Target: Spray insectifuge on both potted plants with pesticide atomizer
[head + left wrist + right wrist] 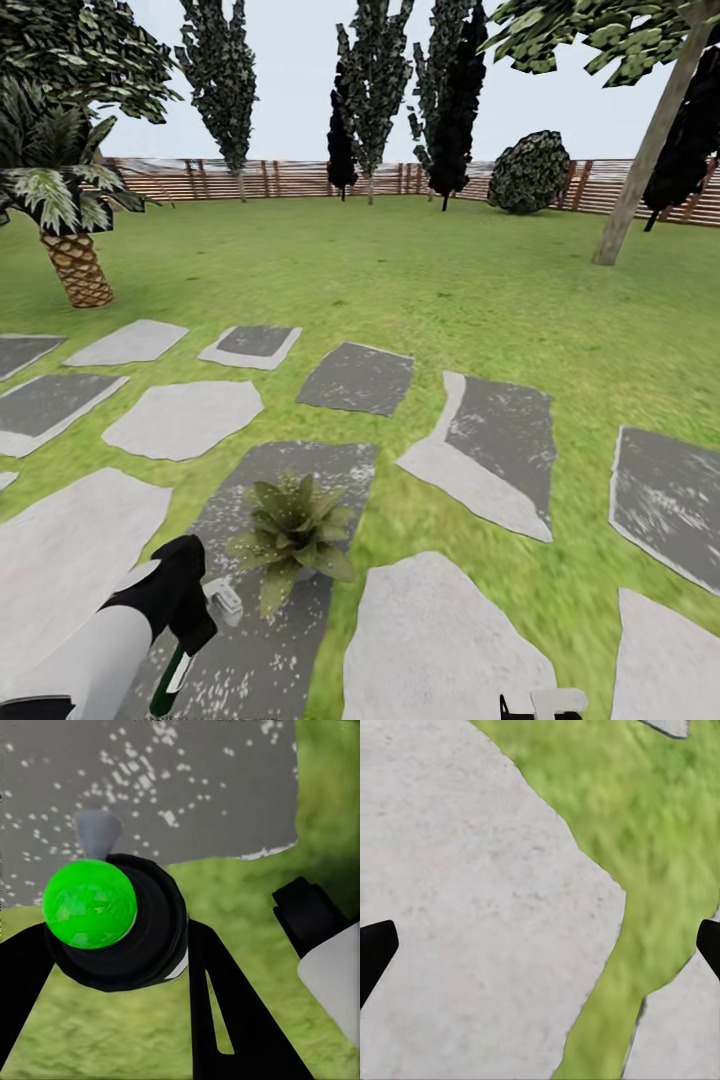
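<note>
Pesticide atomizer [112, 919] clamped in left gripper [195, 625], green cap facing the wrist camera, pale nozzle aimed at the speckled stone. It sits low, just beside one potted plant [293, 535], which stands mid-slab on a dark stepping stone [255, 660]. Nozzle seems to point past the rosette; judgement: swing it onto the leaves and sweep across them. Right gripper [540, 945] spread wide, holding nothing, over pale stone and grass.

ground: green lawn [420, 270] – grey stepping stones [358, 377] | edge: brown slatted fence [290, 178] | trees [372, 80] – pale sky
</note>
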